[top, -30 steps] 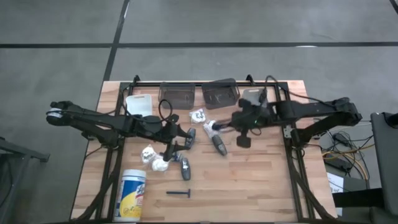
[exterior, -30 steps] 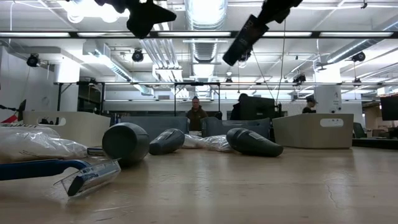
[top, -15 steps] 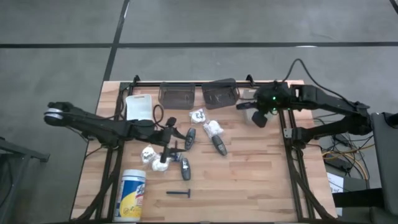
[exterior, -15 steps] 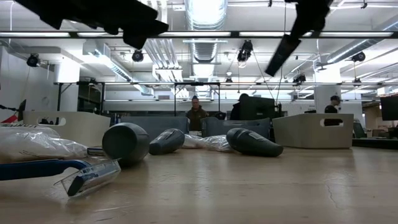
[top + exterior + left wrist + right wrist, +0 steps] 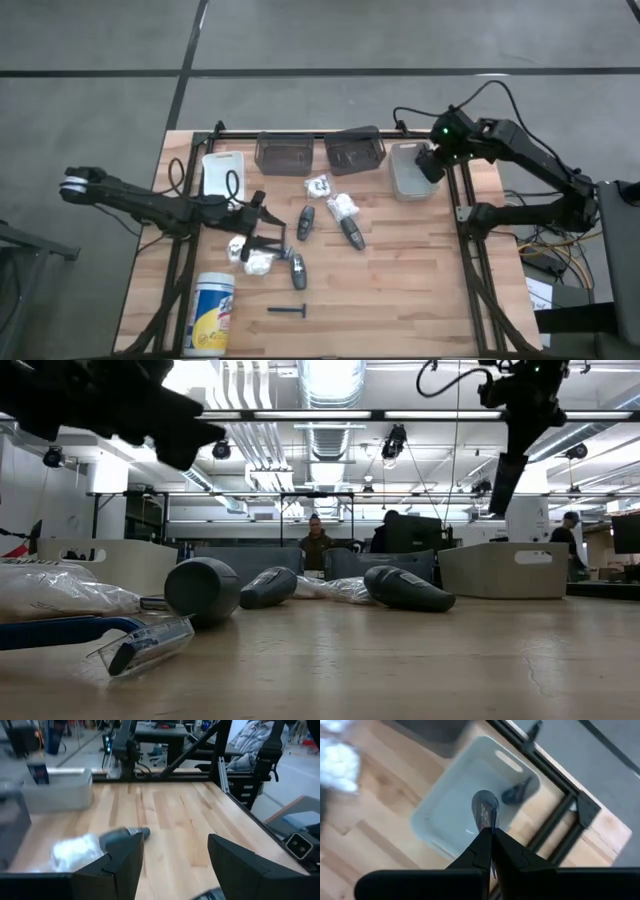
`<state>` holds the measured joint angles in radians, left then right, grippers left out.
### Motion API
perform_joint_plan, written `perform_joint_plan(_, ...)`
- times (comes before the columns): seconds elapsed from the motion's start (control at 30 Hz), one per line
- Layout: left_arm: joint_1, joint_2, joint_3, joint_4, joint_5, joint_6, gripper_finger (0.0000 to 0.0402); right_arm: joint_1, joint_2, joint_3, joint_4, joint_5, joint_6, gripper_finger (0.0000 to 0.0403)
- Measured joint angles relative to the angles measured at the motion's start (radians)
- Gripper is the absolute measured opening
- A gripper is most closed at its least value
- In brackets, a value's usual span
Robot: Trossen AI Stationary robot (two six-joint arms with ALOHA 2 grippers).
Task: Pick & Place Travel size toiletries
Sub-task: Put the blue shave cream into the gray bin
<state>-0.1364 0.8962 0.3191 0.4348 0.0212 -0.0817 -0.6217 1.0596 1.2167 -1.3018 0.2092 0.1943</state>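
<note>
Right gripper [image 5: 490, 837]: fingers pressed together on a thin blue stick, holding a dark grey tube [image 5: 485, 812] by it above the pale bin [image 5: 405, 180] at the far right of the table. One small black piece [image 5: 517, 792] already lies inside that bin.

Left gripper [image 5: 265, 238]: fingers parted, holding nothing, well above the near-left cluster beside the white packets [image 5: 250, 255].

Toiletries not yet placed: two grey tubes [image 5: 305, 222] and [image 5: 352, 232] at table centre, a third [image 5: 296, 270] nearer, more packets [image 5: 320, 186] toward the far side, a blue-handled piece at the near edge, close to the low camera.

Step in hand, as judged: release over the bin. Best done with the tube centred well inside the rim and lowered before opening, since it hangs from a narrow pinch and may swing or bounce out.

Surface: pale wooden plank table [image 5: 420, 290], black frame rails. Two dark bins [image 5: 285, 153] and a white bin [image 5: 222, 170] along the far edge; a white canister [image 5: 212, 312] at the near left.

Room: grey floor, open workshop with ceiling ducts and strip lights; people [image 5: 315, 538] in the background.
</note>
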Motion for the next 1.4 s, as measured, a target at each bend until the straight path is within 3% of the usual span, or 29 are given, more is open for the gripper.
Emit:
perform_joint_plan(0.17,0.0,-0.003,-0.037,0.0,0.0,-0.104,0.0226,-0.09,0.044,-0.035,0.002,-0.059,-0.028,0.0008)
perform_joint_plan(0.37,0.0,0.001,-0.054,-0.001,0.0,-0.124,0.0226,-0.147,0.083,-0.106,0.04,-0.056,-0.046,0.0008)
perform_joint_plan(0.9,0.0,0.001,-0.054,-0.001,-0.003,-0.124,0.0226,-0.22,0.181,-0.275,0.243,-0.061,-0.096,0.0008)
perform_joint_plan(1.4,0.0,0.001,-0.054,0.001,-0.004,-0.084,0.0226,-0.221,0.279,-0.283,0.322,-0.055,-0.109,0.0008)
